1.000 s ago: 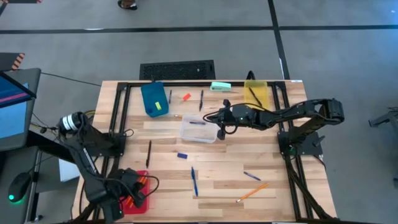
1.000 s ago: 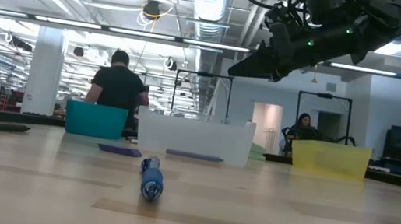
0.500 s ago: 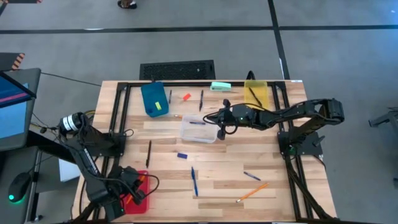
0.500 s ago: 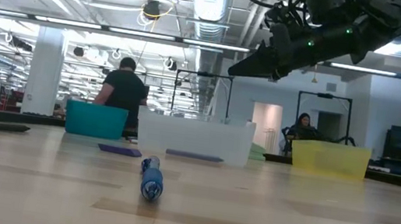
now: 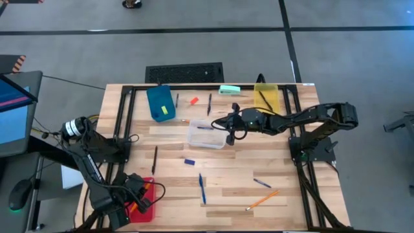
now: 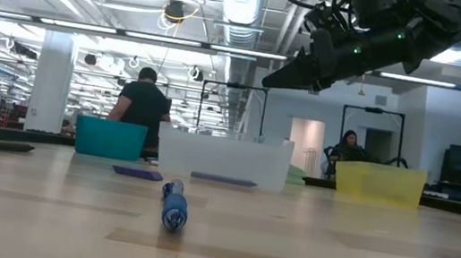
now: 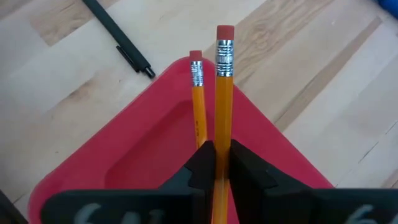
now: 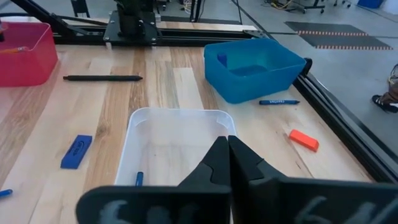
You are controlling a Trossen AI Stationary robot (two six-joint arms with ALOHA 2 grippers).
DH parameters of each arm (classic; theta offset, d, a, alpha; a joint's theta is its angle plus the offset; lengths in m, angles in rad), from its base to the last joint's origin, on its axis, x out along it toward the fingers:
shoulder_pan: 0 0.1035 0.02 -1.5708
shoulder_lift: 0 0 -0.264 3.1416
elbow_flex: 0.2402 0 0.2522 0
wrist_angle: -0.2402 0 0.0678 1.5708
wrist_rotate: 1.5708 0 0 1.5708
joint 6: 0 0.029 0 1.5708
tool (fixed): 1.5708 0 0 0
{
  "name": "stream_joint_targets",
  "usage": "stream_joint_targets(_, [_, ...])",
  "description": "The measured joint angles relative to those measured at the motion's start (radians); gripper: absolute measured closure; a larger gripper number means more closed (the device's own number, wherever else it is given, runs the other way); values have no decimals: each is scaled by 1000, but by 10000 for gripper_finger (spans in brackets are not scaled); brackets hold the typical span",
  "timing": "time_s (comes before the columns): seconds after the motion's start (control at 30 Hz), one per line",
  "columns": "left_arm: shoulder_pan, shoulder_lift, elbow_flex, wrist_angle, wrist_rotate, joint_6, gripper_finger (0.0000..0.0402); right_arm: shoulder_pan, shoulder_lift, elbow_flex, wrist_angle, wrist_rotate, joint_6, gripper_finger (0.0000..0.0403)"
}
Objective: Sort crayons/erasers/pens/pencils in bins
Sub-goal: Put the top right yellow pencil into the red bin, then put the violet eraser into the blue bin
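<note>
The left gripper (image 7: 216, 163) pinches a pencil (image 7: 222, 93) over the red bin (image 7: 155, 163), its length along the fingers (right gripper (image 8: 228, 163) pressed together).

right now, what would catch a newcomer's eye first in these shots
Probably the left end effector over the red bin at the table's near left corner, pinching a yellow pencil beside a second pencil lying in the bin. Next, the right end effector hovers shut above the clear bin mid-table, with pens and erasers scattered around.
</note>
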Motion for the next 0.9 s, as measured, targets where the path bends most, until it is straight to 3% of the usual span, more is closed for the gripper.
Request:
stream_joint_targets(0.43, [0,0,0,0,10,-1,343,0,0,0,-5,0,-3,397])
stream_joint_targets(0.6, [0,0,9,-15,62,0,320,0,0,0,-11,0,-6,399])
stream_joint_targets(0.8, [0,0,131,-192,52,69,293,0,0,0,-19,0,-19,398])
stream_joint_targets(0.9, [0,-1,202,-301,-27,96,299,0,0,0,-22,0,-19,397])
